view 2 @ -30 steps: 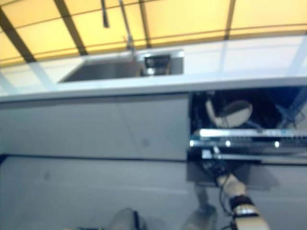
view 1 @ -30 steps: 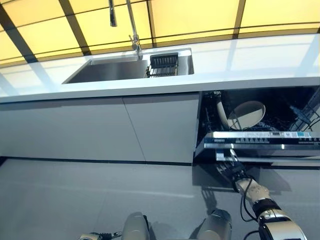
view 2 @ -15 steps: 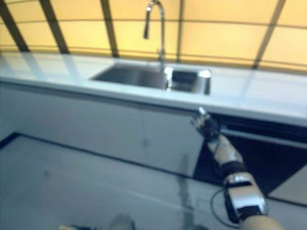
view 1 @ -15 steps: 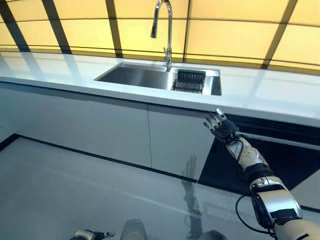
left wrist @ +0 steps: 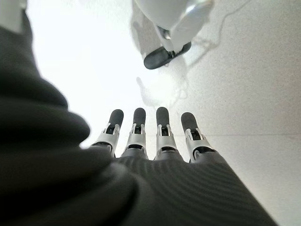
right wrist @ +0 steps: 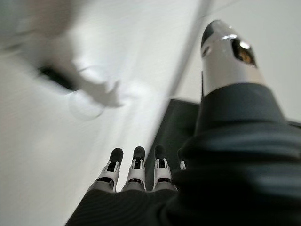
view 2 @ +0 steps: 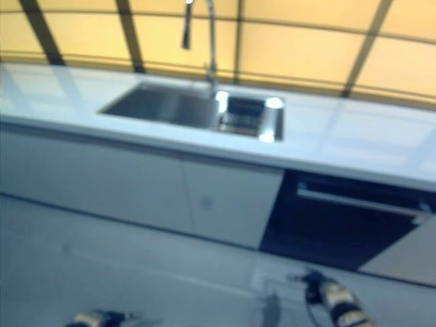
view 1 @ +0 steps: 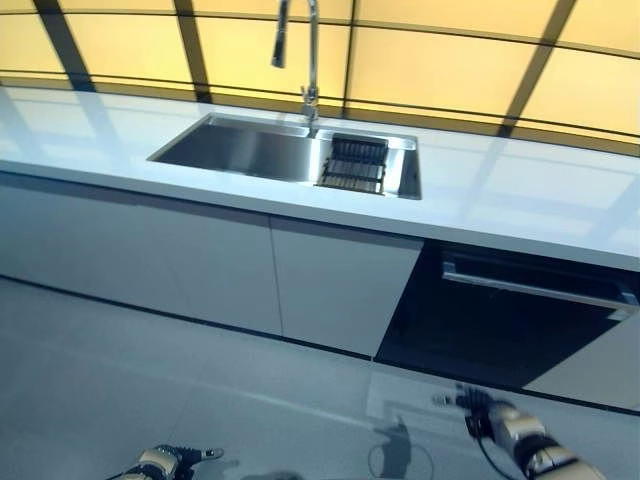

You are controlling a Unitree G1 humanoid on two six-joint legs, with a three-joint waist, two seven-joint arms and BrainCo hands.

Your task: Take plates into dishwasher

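Comparing with a second ago, the black built-in dishwasher (view 1: 520, 315) at right centre is now found closed, the cream plates hidden inside; loading is judged complete. The left hand (left wrist: 150, 136) and right hand (right wrist: 136, 172) hang extended, empty. No legible writing is noted.

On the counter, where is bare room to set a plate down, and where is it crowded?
The counter is bare right of the sink, above the shut dishwasher, and again left of the sink. The only crowded spot is the sink's right end, where a dark rack sits below the faucet. Both hands hang low, open and holding nothing: left hand, right hand.
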